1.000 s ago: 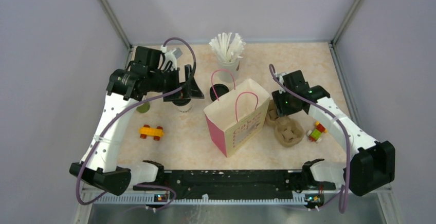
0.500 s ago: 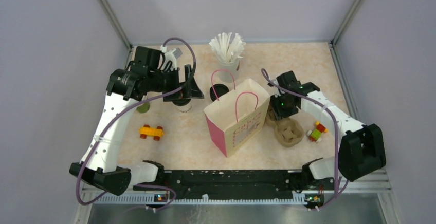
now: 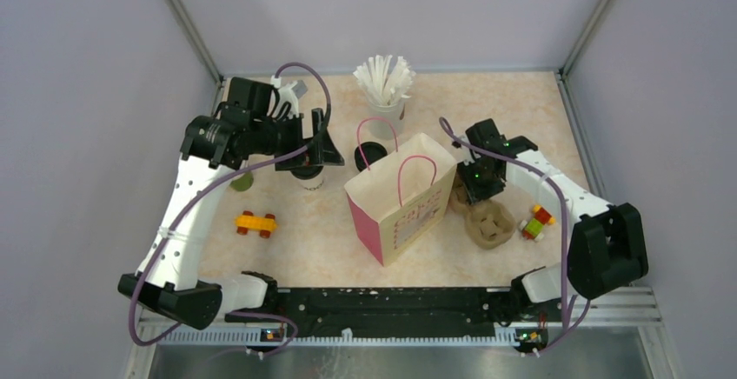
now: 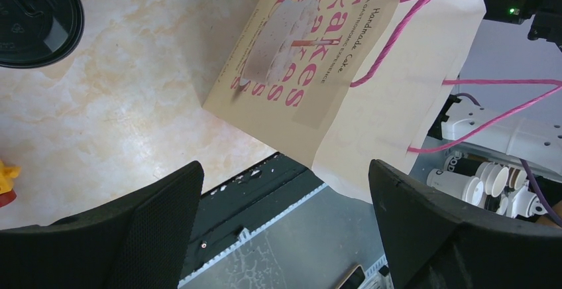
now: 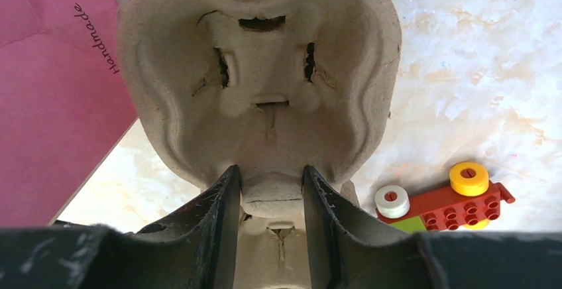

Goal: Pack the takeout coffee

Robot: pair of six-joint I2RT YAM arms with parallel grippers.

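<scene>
The takeout coffee (image 3: 369, 155) is the black-lidded white cup left of the paper bag (image 3: 401, 201), and its lid (image 4: 33, 17) sits at the top left of the left wrist view. My left gripper (image 3: 330, 146) hovers above it, wide open and empty (image 4: 285, 170). My right gripper (image 3: 481, 189) is down at the brown pulp cup carrier (image 3: 488, 222), right of the bag. Its two fingers (image 5: 272, 203) press on both sides of the carrier's middle ridge (image 5: 265, 70).
A white cup of straws (image 3: 384, 83) stands at the back. The takeout coffee sits under my left gripper. A toy-brick car (image 3: 255, 222) lies front left and another (image 3: 536, 222) beside the carrier. A small green thing (image 3: 242, 182) lies left.
My right arm has come down a little, and its jaws have narrowed onto the carrier's ridge. The left arm has not moved.
</scene>
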